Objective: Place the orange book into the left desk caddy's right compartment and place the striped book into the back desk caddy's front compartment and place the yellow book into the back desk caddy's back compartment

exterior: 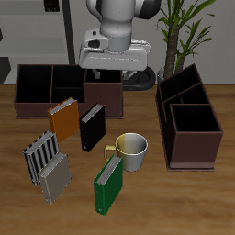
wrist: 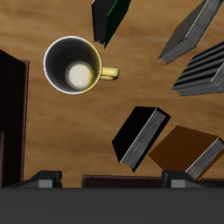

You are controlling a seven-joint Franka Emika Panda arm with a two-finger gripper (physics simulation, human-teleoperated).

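Gripper [exterior: 110,61] hangs above the back caddy [exterior: 55,84], fingers apart, holding nothing. Orange book [exterior: 63,117] lies just in front; imo move over it first, then drop down & pinch across its spine.

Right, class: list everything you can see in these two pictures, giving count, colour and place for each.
Table: one, brown wood, under everything.
Back desk caddy: one, dark brown, at the table's back.
Left desk caddy: one, dark brown, at the table's side, beyond the mug.
Orange book: one, before the back desk caddy.
Black book: one, beside the orange book.
Striped book: one, black and light grey, nearer the front edge.
Grey book: one, against the striped book.
Green book: one, nearest the front edge.
Mug: one, cream with yellow handle, mid-table.
Plant: one, green, behind the table.
Hand: one, white, open, above the back desk caddy.
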